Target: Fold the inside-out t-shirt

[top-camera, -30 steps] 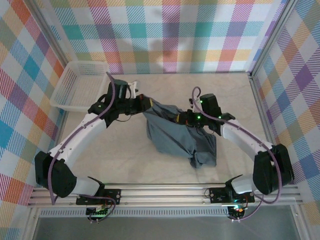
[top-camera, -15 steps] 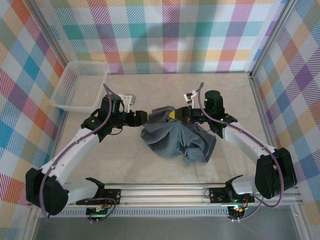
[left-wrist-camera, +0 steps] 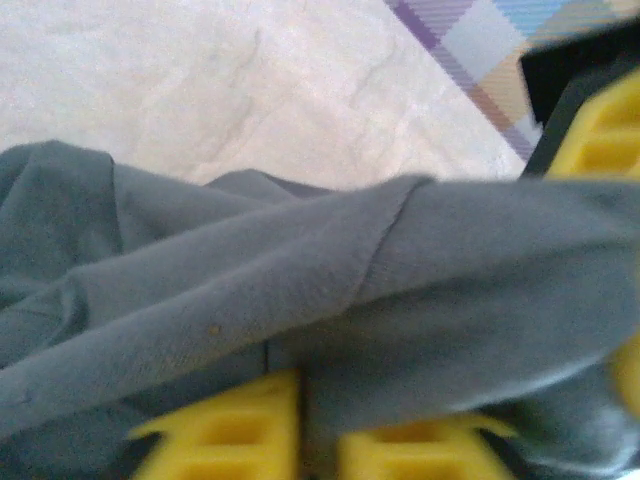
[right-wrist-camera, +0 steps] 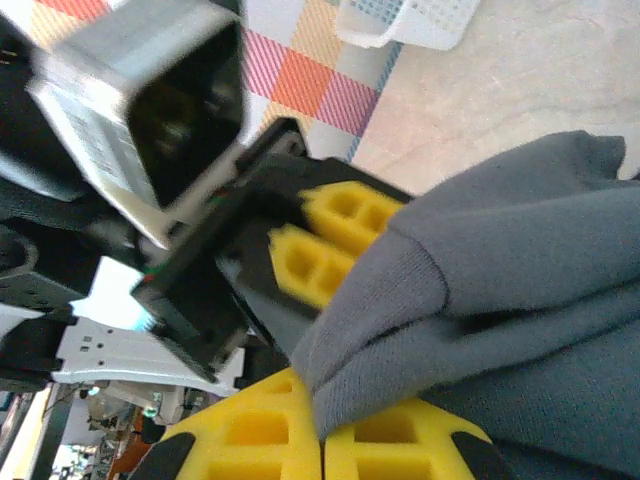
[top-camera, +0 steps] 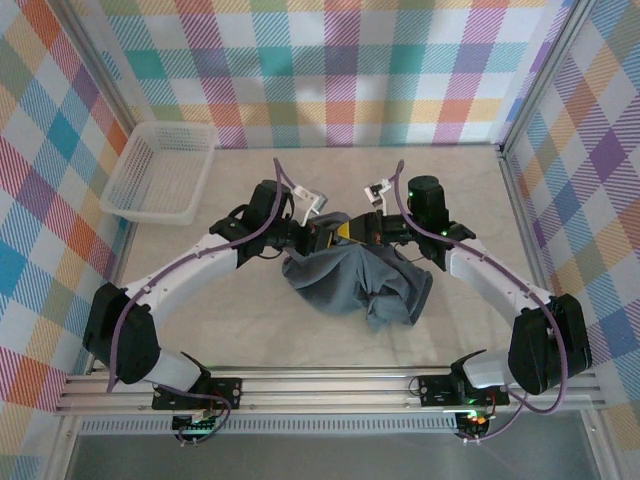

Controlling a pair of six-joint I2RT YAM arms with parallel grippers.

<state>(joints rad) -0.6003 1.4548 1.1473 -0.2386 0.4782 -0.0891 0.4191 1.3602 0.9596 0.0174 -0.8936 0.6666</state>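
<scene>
Top external view: working, by the look of the heap, on the opening step, getting hold of an edge and spreading rather than folding as yet. Gripping a plain, wrinkled, slate blue-grey cotton t-shirt [top-camera: 355,285] by its far edge, with the rest lying bunched in the middle of the desk between the two arms. Clamping that edge with the left claw [top-camera: 322,238] and the right claw [top-camera: 352,230], both squeezed together on cloth, tips just beside each other. Showing the same from the wrist views: pinching a thick fold over yellow ribbed pads [left-wrist-camera: 235,440] on the left, biting a rolled seam on the right, with the other claw facing it close by. Not telling from here whether collar, hem or sleeve is being held, nor whether the edge is being raised off the desk.

Calling next, most likely, for opening the right claw while the left keeps the cloth, then gripping again close by with the right. Needing care there: holding several layers so close together, and so risking a slip or a twist instead of a clean new grip.

Standing inside a booth of pastel plaid walls [top-camera: 330,70] on three sides. Working over a pale, faintly marbled, matte desk [top-camera: 250,330]. Leaving a white plastic lattice basket [top-camera: 150,212] at the far left corner, well apart from the t-shirt. Anchoring both arms on a grey metal rail [top-camera: 330,385] along the near edge.
</scene>
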